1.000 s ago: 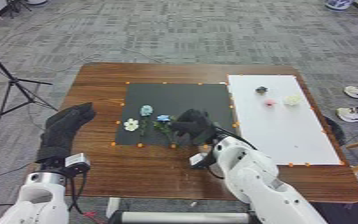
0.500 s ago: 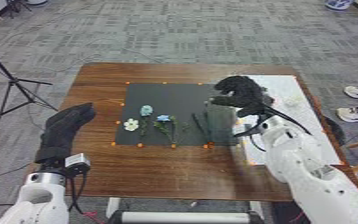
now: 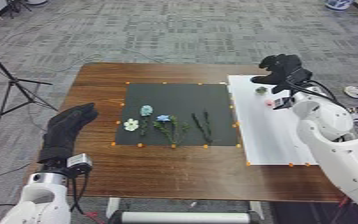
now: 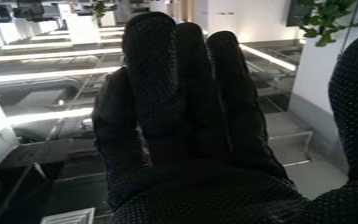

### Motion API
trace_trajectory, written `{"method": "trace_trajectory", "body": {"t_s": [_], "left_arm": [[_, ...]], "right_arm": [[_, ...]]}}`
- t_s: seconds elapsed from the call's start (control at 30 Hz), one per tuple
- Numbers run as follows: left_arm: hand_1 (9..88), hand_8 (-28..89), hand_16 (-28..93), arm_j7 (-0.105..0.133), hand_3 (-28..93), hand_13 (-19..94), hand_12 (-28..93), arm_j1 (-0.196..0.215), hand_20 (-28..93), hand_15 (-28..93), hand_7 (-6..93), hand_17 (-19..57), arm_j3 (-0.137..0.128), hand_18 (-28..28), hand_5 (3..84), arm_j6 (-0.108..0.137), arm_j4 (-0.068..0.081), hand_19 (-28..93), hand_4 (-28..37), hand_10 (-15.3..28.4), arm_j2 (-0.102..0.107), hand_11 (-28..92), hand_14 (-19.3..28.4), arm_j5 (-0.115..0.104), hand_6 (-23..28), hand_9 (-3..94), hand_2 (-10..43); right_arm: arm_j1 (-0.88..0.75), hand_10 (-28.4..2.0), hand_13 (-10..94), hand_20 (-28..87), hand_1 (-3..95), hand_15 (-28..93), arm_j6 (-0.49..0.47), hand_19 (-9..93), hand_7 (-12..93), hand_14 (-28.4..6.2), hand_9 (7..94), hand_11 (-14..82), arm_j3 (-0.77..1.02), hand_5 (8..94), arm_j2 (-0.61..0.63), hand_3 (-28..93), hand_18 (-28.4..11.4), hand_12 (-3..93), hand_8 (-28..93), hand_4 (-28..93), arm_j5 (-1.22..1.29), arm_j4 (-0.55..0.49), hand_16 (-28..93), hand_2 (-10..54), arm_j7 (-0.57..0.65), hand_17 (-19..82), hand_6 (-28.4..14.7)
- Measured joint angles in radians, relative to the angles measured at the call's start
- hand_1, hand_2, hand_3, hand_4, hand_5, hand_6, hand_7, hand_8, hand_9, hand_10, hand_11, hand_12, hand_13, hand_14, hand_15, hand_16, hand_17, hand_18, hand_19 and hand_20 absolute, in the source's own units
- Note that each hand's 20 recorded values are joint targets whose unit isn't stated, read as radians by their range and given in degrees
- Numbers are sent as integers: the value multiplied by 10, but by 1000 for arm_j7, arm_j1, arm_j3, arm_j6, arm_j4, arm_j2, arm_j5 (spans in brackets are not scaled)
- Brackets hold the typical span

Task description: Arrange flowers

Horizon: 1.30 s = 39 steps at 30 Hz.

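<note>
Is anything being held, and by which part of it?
Nothing is held: the black-gloved left robot hand and the black-gloved right robot hand are both open.

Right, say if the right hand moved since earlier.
Yes: the right hand went right and forward, from the black mat to the white sheet's far end.

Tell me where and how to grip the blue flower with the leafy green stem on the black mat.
The blue flower is probably best pinched by its stem just below the bloom, from above, thumb and fingers to left and right: it lies on the black mat, stem running toward the robot, so the pinch crosses it and spares the petals.
</note>
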Motion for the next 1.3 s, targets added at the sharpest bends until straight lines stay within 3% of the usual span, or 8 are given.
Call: {"method": "trace_trajectory", "body": {"t_s": [0.57, 1.1, 1.2, 1.3], "left_arm": [[271, -79, 5, 10, 718, 407, 144, 22, 178, 185, 205, 62, -9, 116, 511, 0, -3, 84, -175, 126, -12, 212, 161, -1, 10, 507, -28], [271, -79, 5, 11, 717, 406, 144, 29, 178, 184, 205, 61, -8, 116, 512, -1, -7, 83, -174, 127, -26, 212, 160, 0, 11, 507, -29], [270, -79, 5, 11, 717, 407, 144, 31, 178, 183, 204, 61, -8, 116, 512, -1, -8, 83, -174, 127, -28, 212, 161, 0, 12, 508, -28], [270, -78, 6, 11, 717, 407, 144, 32, 178, 185, 204, 61, -8, 116, 511, -1, -8, 83, -174, 127, -29, 212, 161, 0, 13, 508, -28]], "right_arm": [[-68, -124, 692, 570, 265, 567, -101, 778, 243, -136, 672, 137, 53, 582, 13, 692, -249, 142, -126, -226, -64, 45, 309, -95, -82, 303, -6], [-83, -116, 714, 579, 313, 593, -110, 801, 263, -125, 698, 145, 88, 605, -25, 702, -247, 141, -136, -229, -126, 142, 313, -95, -105, 325, 8], [-83, -110, 738, 577, 359, 602, -104, 815, 283, -114, 736, 153, 79, 637, -31, 709, -243, 140, -145, -242, -136, 157, 317, -95, -106, 342, 23], [-83, -104, 766, 576, 463, 617, -86, 836, 318, -98, 790, 172, 62, 672, -33, 639, -240, 149, -27, -262, -140, 164, 330, -95, -102, 362, 25]]}}
